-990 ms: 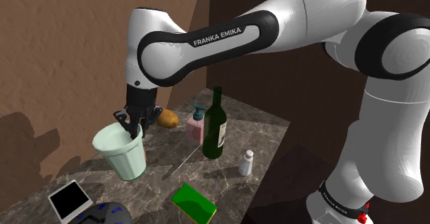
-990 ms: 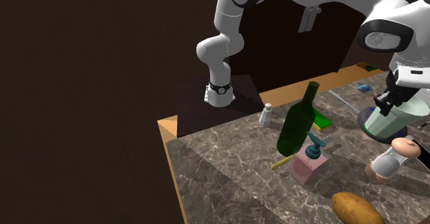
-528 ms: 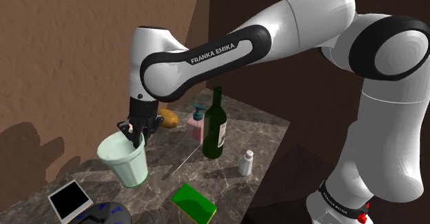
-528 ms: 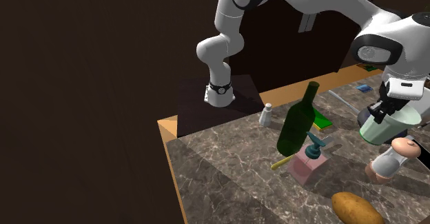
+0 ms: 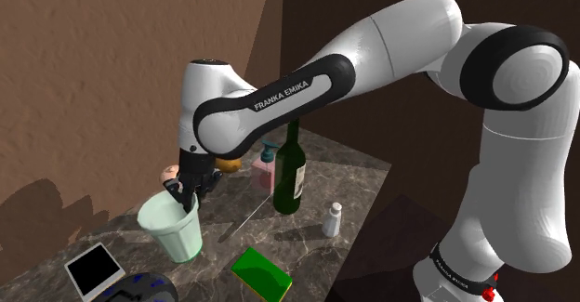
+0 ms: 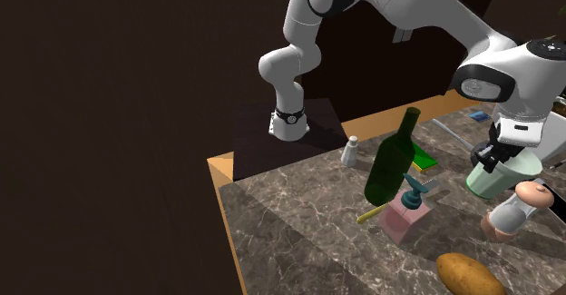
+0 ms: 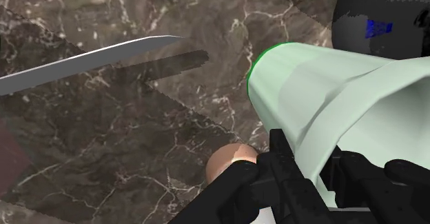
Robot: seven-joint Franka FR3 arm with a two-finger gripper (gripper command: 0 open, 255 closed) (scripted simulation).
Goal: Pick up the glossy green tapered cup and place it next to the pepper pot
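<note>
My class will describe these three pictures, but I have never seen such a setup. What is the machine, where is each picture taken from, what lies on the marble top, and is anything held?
The machine is a white robot arm on a stand, ending in a black two-finger gripper. The shoulder view looks down from beside the stand; the second exterior view faces the arm across the marble counter; the wrist view comes from a camera on the hand. On the counter stand a green bottle, a pink soap dispenser, a white shaker and a pepper pot; a potato, a knife and a green sponge lie there too. The gripper is shut on the rim of a pale green cup, close beside the pepper pot.
</note>
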